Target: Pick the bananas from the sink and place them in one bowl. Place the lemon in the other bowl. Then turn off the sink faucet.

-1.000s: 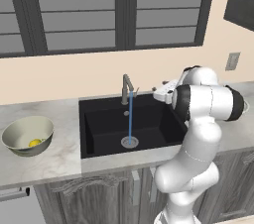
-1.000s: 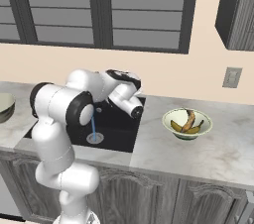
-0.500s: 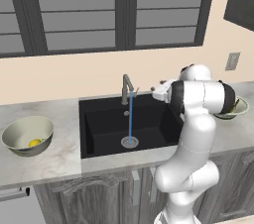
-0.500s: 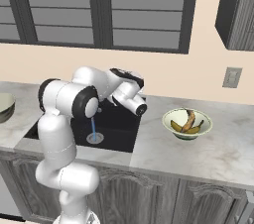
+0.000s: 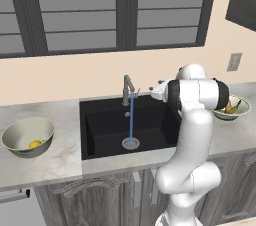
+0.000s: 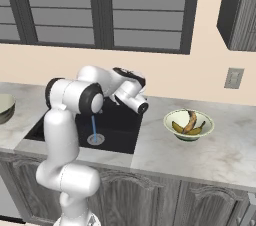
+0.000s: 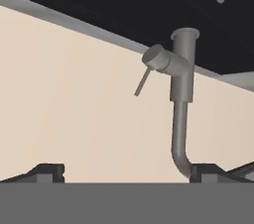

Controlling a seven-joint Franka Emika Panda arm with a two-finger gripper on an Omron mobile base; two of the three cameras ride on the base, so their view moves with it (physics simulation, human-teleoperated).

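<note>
1. Fruit status: the bananas [image 6: 190, 123] lie in the pale green-rimmed bowl [image 6: 207, 129] on the counter [image 6: 210, 157] to the right of the sink [image 5: 100, 125]. The lemon [image 5: 34, 144] lies in the grey-beige bowl [image 5: 15, 132] on the counter to the left. Both placements look complete.

2. Remaining step, judged from the scene: shutting off the sink faucet [image 5: 127, 88]. A blue water stream [image 5: 131, 120] runs from the spout down to the round drain [image 5: 130, 143].

3. Gripper [image 7: 126, 171] position: the arm reaches across the sink's right edge toward the faucet. In the hand view the two fingertips [image 7: 47, 172] stand wide apart with nothing between them, so the jaws are open and empty. The faucet body sits ahead of them, apart from both tips.

4. Lever [image 7: 143, 81]: a thin rod angles off the faucet head. It is slim, and how close the gripper is to it cannot be told with certainty.

5. Risks from here:
   - The wide jaws may pass on either side of the thin lever and push nothing, leaving the water running.
   - A fingertip may strike the spout or the faucet body instead of the lever, because these lie close to the lever.
   - A push in the wrong direction may open the flow further.
   - The arm's elbow hangs clear of the banana bowl; only a wide swing may knock it.

6. Markings: no brand, label or writing is readable on the faucet, bowls, wall outlet [image 6: 233, 77] or cabinets.
</note>
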